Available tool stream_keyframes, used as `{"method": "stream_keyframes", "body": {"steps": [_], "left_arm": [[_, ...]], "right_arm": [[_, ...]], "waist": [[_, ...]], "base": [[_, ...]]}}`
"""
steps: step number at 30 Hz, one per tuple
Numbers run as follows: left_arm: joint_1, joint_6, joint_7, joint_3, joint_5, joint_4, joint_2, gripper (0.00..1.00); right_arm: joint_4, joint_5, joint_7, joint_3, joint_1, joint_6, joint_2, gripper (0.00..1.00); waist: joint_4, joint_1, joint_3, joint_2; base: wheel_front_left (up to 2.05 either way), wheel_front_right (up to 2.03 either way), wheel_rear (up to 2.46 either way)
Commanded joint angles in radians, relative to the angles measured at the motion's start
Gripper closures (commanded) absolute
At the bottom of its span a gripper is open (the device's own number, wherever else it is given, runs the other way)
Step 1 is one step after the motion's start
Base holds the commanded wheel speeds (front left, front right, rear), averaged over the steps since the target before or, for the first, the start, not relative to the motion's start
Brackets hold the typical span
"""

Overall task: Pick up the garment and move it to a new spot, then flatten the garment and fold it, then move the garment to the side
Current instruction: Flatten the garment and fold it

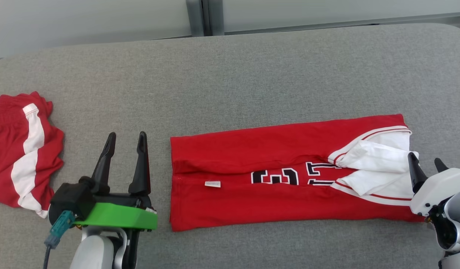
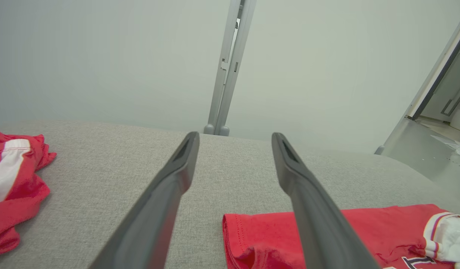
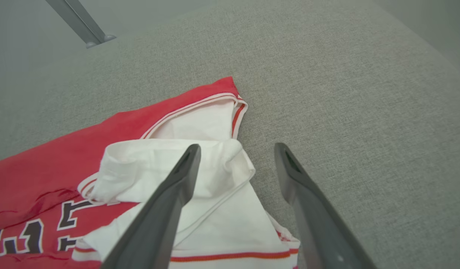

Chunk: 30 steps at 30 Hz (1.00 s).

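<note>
Beyond the folded jersey (image 1: 271, 149), grey table (image 1: 252, 74) stretches to its far edge.

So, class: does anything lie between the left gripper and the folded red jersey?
Nothing visible does. Only bare grey table separates the open left gripper from the nearest edge of the jersey. The red-and-white shorts lie on the gripper's other side, away from the jersey.

The red garment (image 1: 274, 164) carries black block figures (image 1: 289, 175) edged in white, cut off along a fold and partly covered by white cloth; they look like a 3 and a 1, not surely. Its small white tag (image 1: 212, 184) is too small to read.
</note>
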Motion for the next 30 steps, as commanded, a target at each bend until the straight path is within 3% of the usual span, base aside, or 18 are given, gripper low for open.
{"method": "stream_keyframes", "body": {"steps": [1, 10, 24, 25, 26, 30], "left_arm": [[0.024, -0.005, 0.0, 0.015, 0.016, -0.007, -0.003, 0.0], [0.098, -0.007, 0.0, 0.143, 0.104, -0.04, -0.014, 0.0], [0.108, 0.0, 0.0, 0.145, 0.086, -0.023, -0.014, 0.0], [0.107, -0.001, 0.0, 0.144, 0.086, -0.023, -0.014, 0.0], [0.106, -0.002, 0.0, 0.143, 0.085, -0.022, -0.014, 0.0], [0.108, -0.004, 0.0, 0.138, 0.08, -0.019, -0.014, 0.0]], "right_arm": [[0.015, -0.005, 0.006, -0.005, -0.018, 0.0, 0.004, 0.0], [0.192, -0.024, 0.013, -0.027, -0.099, -0.001, -0.018, 0.0], [0.41, -0.007, 0.07, 0.015, -0.14, 0.0, -0.018, 0.02], [0.418, -0.01, 0.072, 0.02, -0.142, 0.0, -0.019, 0.9], [0.423, -0.01, 0.07, 0.022, -0.145, 0.0, -0.019, 1.0], [0.417, -0.041, 0.037, -0.004, -0.155, -0.001, -0.052, 1.0]], "waist": [[0.008, 0.0001, 0.003, 0.0], [0.049, 0.0001, 0.016, 0.0], [0.112, 0.0001, 0.026, 0.0], [0.114, 0.0001, 0.027, 0.0], [0.116, 0.0001, 0.027, 0.0], [0.121, 0.0001, 0.026, 0.0]], "base": [[0.0, 0.0, 0.0], [0.0, 0.0, 0.0], [0.0, 0.0, 0.0], [0.0, 0.0, 0.0], [0.0, 0.0, 0.0], [0.0, 0.0, 0.0]]}}
